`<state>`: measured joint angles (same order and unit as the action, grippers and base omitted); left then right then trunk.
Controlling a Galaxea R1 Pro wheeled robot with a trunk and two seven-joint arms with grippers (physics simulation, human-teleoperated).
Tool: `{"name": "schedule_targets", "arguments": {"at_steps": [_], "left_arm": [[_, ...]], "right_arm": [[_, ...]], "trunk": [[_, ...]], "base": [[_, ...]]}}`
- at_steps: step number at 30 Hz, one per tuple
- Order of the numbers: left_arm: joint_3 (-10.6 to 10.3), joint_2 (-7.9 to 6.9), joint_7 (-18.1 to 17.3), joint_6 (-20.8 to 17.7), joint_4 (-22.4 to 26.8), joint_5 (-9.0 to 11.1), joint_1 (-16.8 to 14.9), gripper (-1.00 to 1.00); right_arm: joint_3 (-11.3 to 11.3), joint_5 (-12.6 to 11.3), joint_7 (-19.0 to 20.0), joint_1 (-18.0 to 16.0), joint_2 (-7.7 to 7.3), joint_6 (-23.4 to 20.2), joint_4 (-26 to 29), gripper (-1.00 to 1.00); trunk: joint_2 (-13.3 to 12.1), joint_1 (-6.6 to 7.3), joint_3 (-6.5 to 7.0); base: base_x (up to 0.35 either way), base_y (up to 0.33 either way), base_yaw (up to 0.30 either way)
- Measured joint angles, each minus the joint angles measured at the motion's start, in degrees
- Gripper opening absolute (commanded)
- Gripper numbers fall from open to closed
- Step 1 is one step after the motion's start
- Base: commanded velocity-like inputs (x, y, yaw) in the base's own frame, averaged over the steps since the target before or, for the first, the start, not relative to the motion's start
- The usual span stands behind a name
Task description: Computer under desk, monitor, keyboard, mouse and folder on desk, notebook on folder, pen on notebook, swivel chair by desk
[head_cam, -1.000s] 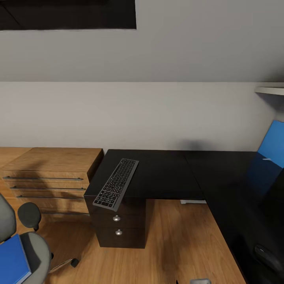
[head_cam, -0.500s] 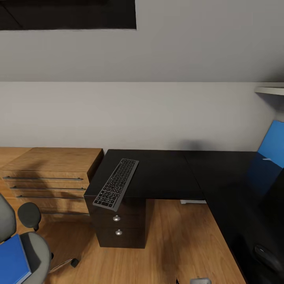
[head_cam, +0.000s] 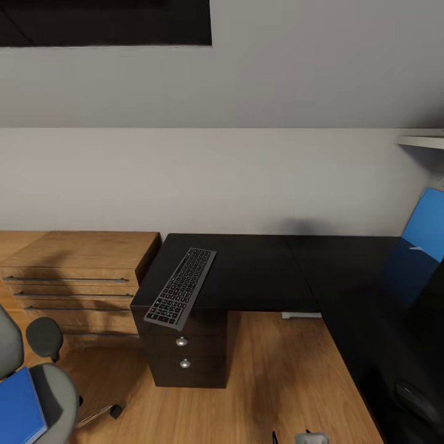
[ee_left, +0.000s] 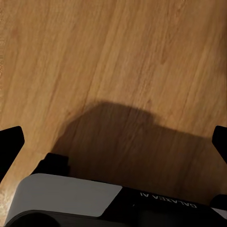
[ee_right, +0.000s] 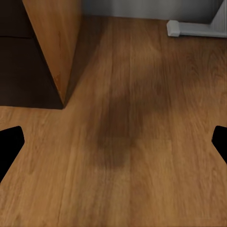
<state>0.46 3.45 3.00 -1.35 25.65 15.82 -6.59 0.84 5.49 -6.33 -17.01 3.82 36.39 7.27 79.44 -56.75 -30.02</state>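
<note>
black fingertips of the left gripper (ee_left: 113,142) and right gripper (ee_right: 113,142) are spread wide, empty, above wooden floor (ee_right: 142,156). keyboard (head_cam: 180,288) lies on the desk (head_cam: 259,271); at 8 o'clock, the folder (head_cam: 18,410) rests on the swivel chair (head_cam: 55,394), judged next for fetching.

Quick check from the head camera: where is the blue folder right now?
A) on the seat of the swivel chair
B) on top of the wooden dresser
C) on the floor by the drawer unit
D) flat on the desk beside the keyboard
A: the blue folder lies on the swivel chair seat at lower left, away from the desk and keyboard.
</note>
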Motion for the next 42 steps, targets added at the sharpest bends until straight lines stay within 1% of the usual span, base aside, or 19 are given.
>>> {"name": "schedule_targets", "arguments": {"at_steps": [6,16,26,32,42], "left_arm": [[0.6,-0.07,0.1,0.0,0.0,0.0,0.0,1.00],[0.7,0.01,0.1,0.0,0.0,-0.1,0.0,1.00],[0.6,0.09,0.2,0.0,0.0,-0.2,0.0,1.00],[0.6,0.05,0.1,0.0,0.0,-0.2,0.0,1.00],[0.6,0.11,0.1,0.0,0.0,-0.2,0.0,1.00]], "right_arm": [[0.0,0.0,0.0,0.0,0.09,0.1,0.0,1.00],[0.0,0.0,0.0,0.0,0.21,0.0,0.0,1.00],[0.1,0.1,-0.1,0.0,0.33,-0.2,-0.1,1.00],[0.2,0.1,0.0,0.0,0.37,-0.2,-0.5,1.00],[0.1,0.1,0.0,0.0,0.31,0.0,-0.7,1.00]], "trunk": [[0.0,0.00,0.00],[0.0,0.00,0.00],[0.0,0.00,-0.37],[0.0,0.00,-0.61],[0.0,0.00,-0.68]], "base": [[0.000,0.000,-0.202],[0.000,0.016,-0.251],[0.000,0.242,-0.227],[0.000,0.155,-0.096],[0.000,0.026,-0.030]]}}
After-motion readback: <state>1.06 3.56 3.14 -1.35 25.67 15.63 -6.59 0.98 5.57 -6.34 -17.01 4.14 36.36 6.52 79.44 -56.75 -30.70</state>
